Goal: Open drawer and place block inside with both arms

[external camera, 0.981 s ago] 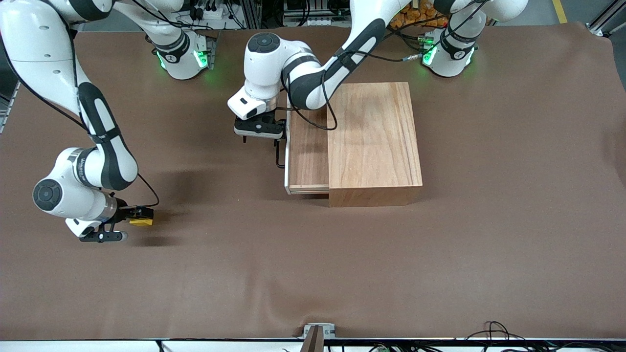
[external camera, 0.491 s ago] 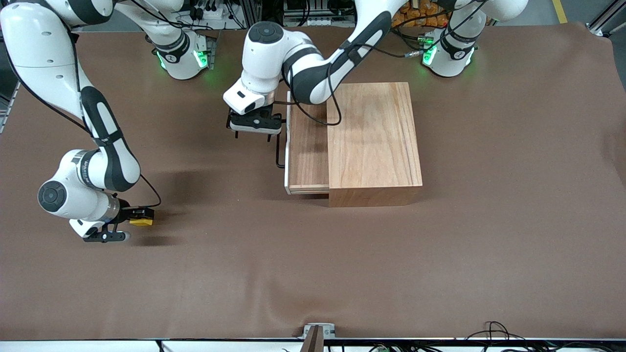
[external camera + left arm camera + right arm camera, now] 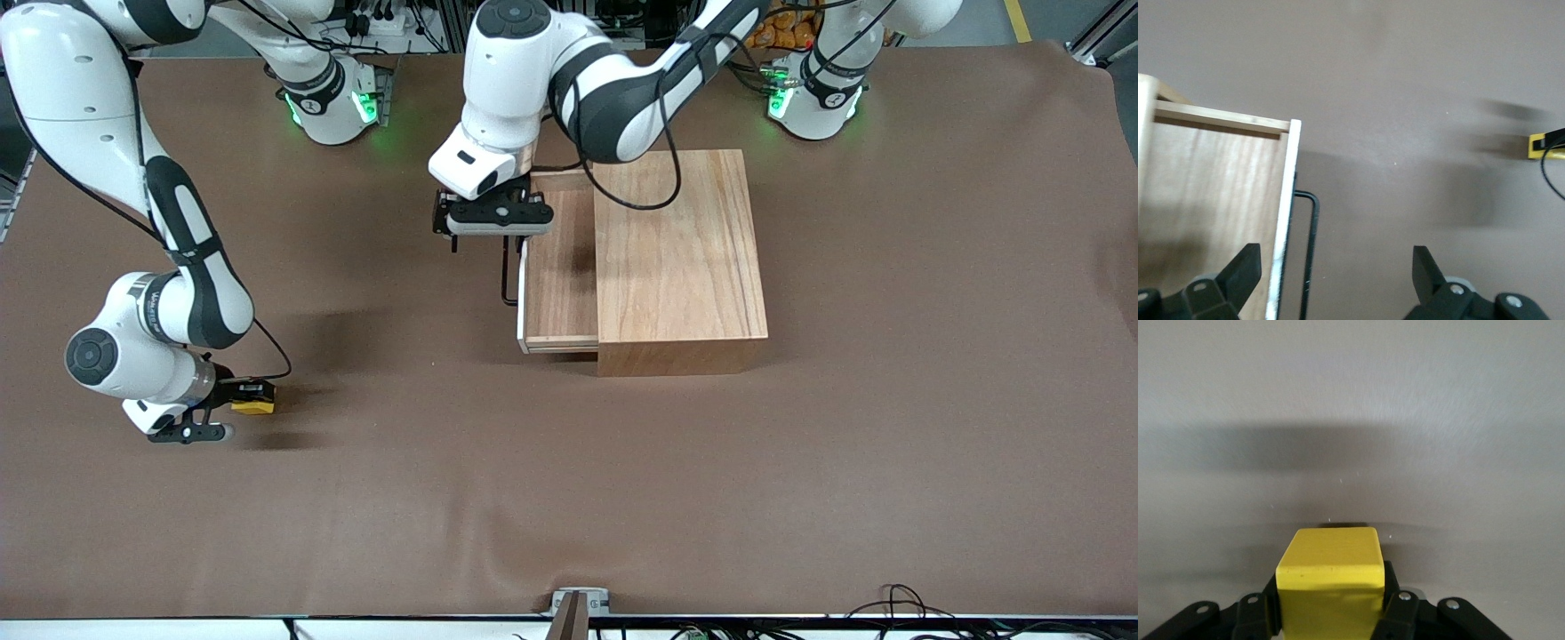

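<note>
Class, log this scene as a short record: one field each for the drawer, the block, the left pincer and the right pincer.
drawer: pulled partly out of box, nothing in the part that shows
block: yellow, clamped in right pincer, toward right arm's end of table
left pincer: open, above drawer's wire handle
right pincer: shut on block

The drawer [image 3: 560,267] stood pulled out of the wooden box [image 3: 680,258], and its tray lay open from above. The left gripper [image 3: 494,217] hung over the drawer's corner toward the bases, above the wire handle [image 3: 507,276]. The table [image 3: 569,489] between block [image 3: 253,407] and drawer was bare.
</note>
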